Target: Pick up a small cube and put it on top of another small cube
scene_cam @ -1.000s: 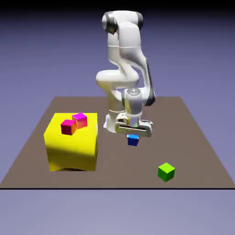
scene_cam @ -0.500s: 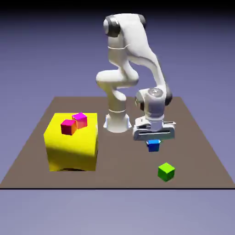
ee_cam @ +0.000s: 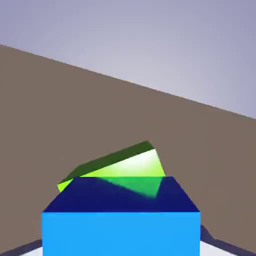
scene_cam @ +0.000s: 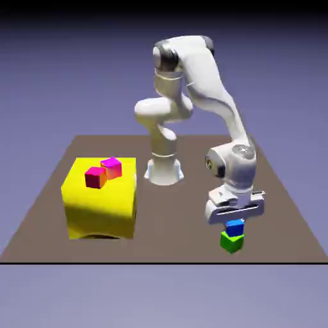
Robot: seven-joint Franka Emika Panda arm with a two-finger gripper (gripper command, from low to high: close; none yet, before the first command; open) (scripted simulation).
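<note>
blue cube (scene_cam: 235, 226) sits on green cube (scene_cam: 232, 241), claw (scene_cam: 234, 221) state unclear; cubes look twisted against each other, could topple.

The white arm is rising from its base, folding at the elbow and arching out and down toward the exterior view's right, its rounded wrist housing sitting above the hand. The pincer (scene_cam: 234, 221) is pointing straight down at the counter (scene_cam: 192, 211), hanging low over it. Its fingertips are not showing clearly in either view, so how its jaws are standing cannot be read.
</note>
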